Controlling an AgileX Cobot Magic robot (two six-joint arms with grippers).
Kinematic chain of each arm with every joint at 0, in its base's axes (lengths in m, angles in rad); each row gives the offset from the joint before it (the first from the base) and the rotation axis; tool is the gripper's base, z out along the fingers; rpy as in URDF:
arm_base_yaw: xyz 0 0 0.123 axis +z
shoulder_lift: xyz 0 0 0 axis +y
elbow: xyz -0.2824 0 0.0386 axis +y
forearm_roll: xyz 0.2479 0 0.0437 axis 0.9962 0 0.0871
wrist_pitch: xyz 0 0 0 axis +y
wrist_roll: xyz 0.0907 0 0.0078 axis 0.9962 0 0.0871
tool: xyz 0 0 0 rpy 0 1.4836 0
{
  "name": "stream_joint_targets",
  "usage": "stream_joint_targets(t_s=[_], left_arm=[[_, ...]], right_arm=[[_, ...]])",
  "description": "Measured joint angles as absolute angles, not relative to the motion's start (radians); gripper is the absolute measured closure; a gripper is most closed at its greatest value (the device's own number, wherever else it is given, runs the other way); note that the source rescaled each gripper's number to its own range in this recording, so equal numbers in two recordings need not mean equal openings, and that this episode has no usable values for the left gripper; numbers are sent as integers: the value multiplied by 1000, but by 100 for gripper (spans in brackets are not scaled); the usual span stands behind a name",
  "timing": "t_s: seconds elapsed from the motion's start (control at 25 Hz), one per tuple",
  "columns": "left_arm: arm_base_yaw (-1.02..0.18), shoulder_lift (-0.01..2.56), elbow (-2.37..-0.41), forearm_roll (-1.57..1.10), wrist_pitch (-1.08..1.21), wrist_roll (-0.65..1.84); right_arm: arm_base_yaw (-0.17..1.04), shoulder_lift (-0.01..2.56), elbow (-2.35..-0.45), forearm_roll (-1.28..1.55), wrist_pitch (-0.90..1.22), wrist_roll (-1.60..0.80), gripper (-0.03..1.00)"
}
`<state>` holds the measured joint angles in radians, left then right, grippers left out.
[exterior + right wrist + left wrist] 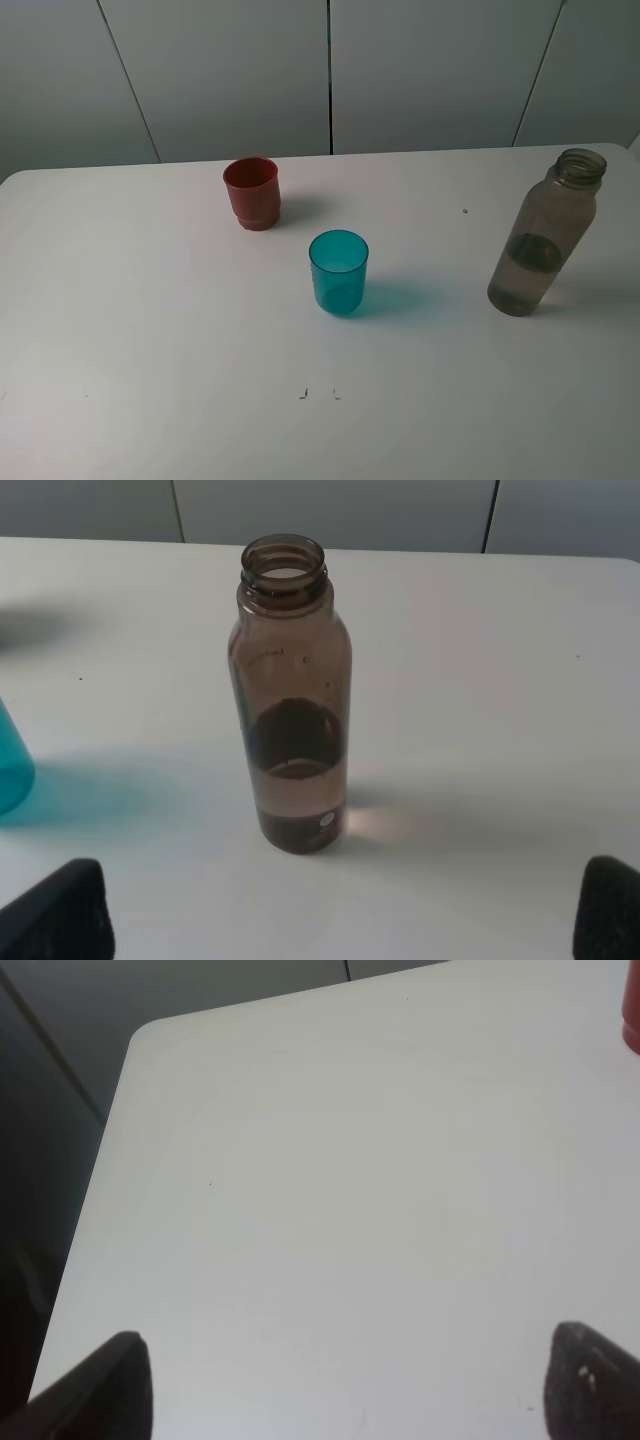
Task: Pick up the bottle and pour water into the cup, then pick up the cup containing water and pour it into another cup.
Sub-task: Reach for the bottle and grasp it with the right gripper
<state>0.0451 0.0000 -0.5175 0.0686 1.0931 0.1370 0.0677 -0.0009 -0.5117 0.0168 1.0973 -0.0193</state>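
My right claw (335, 918) is spread wide; the bottle (292, 710) stands upright, centred ahead of it, lined up for grasping, I judge; left claw (355, 1388) spread, empty.

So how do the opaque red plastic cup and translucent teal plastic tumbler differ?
The opaque red plastic cup has a stepped base; the translucent teal plastic tumbler has smooth sides. The red cup sits farther back than the tumbler, and looks squatter. Both stand upright, untouched.
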Motion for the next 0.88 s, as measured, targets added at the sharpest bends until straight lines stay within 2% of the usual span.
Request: stream_joint_targets(t_s=[0.56,0.88], left_arm=[[45,0,-518,69,1093,137],[45,0,-518,69,1093,137]], right_arm=[[68,23,-528,43,1089,-17,-3],[68,377,-611,58,949,-15,-3]])
